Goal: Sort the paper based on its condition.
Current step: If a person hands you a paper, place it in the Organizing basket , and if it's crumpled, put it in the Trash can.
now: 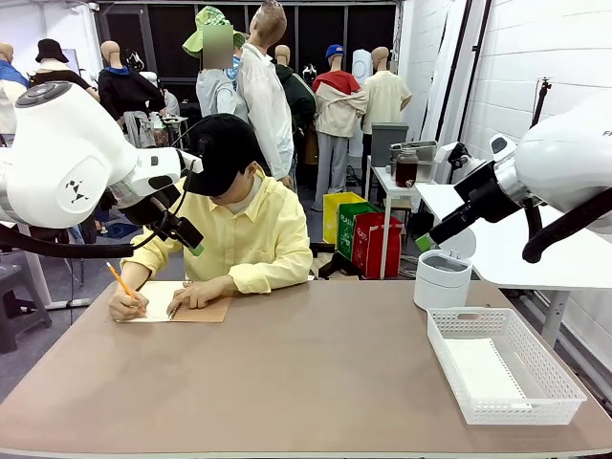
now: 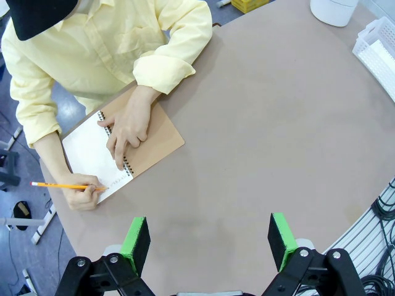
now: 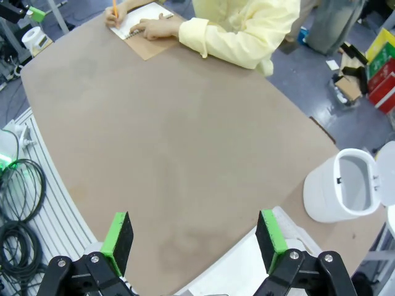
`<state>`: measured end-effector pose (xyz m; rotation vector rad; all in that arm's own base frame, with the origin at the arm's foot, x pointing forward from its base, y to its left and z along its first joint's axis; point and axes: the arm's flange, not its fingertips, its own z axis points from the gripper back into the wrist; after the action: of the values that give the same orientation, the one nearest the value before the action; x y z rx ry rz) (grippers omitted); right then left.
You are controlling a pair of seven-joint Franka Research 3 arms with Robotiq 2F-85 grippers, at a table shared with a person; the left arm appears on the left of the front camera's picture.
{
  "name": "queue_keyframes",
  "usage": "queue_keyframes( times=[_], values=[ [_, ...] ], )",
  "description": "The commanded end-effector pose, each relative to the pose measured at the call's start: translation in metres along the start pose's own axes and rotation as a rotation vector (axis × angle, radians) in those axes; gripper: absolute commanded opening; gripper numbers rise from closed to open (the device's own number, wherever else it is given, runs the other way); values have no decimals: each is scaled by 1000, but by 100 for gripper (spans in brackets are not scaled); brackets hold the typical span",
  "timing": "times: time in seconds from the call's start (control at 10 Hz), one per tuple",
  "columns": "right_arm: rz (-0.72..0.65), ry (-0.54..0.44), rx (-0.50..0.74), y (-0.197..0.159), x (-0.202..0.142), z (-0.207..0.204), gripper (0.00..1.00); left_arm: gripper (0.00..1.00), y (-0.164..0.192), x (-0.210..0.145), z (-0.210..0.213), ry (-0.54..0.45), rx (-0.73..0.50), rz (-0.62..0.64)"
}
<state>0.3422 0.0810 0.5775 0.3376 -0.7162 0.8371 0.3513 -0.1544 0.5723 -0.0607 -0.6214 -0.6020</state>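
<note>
Left end effector, right end effector open; person writing in notebook.

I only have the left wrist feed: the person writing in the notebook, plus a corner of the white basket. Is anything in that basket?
Observer: Yes. In the front view a white sheet lies flat inside the white basket.
Operator: And the white bin beside it, open or shut?
Observer: Open; the right wrist view looks down into its grey inside.
Operator: Where is the right gripper?
Observer: Raised over the right side of the table, near the bin and basket. It is open and holding nothing.
</note>
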Motion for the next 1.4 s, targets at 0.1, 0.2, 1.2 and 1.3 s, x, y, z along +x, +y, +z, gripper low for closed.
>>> queue_keyframes(
  times=[0.1,0.2,1.2,1.3],
  values=[
    [1,-2,4,0,0,0,100,100,1,0,1,-1,0,0],
    [1,-2,4,0,0,0,100,100,1,0,1,-1,0,0],
    [1,-2,4,0,0,0,100,100,1,0,1,-1,0,0],
    [1,-2,4,0,0,0,100,100,1,0,1,-1,0,0]
  ],
)
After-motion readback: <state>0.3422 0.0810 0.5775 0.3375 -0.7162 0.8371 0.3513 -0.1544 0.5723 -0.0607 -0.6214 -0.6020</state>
